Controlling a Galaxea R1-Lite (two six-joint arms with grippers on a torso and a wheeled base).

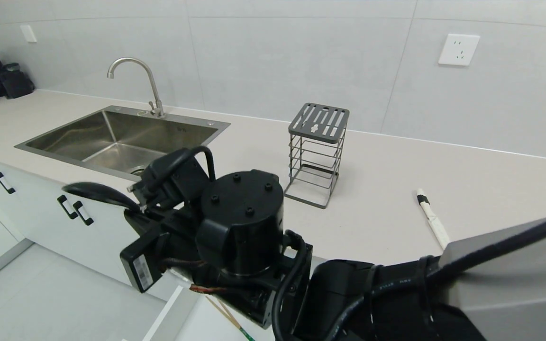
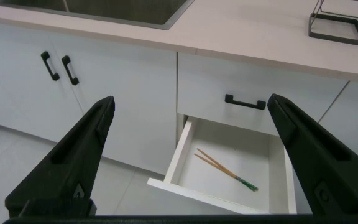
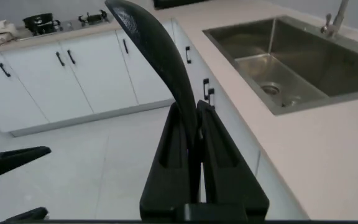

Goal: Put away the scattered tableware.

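Observation:
My right gripper (image 3: 194, 130) is shut on the handle of a black spoon (image 3: 154, 43), whose bowl sticks out past the fingertips. In the head view the spoon (image 1: 95, 193) hangs in front of the counter edge near the sink, held by the right gripper (image 1: 135, 201). My left gripper (image 2: 191, 162) is open with nothing between its fingers, above an open white drawer (image 2: 173, 168). A pair of wooden chopsticks (image 2: 225, 169) lies in that drawer. A white utensil (image 1: 433, 219) lies on the counter at the right.
A grey wire rack (image 1: 318, 151) stands on the beige counter (image 1: 377, 189) behind my arm. A steel sink (image 1: 121, 137) with a faucet (image 1: 147, 80) is at the left. White cabinets with black handles (image 2: 58, 65) run below the counter. The floor is bare.

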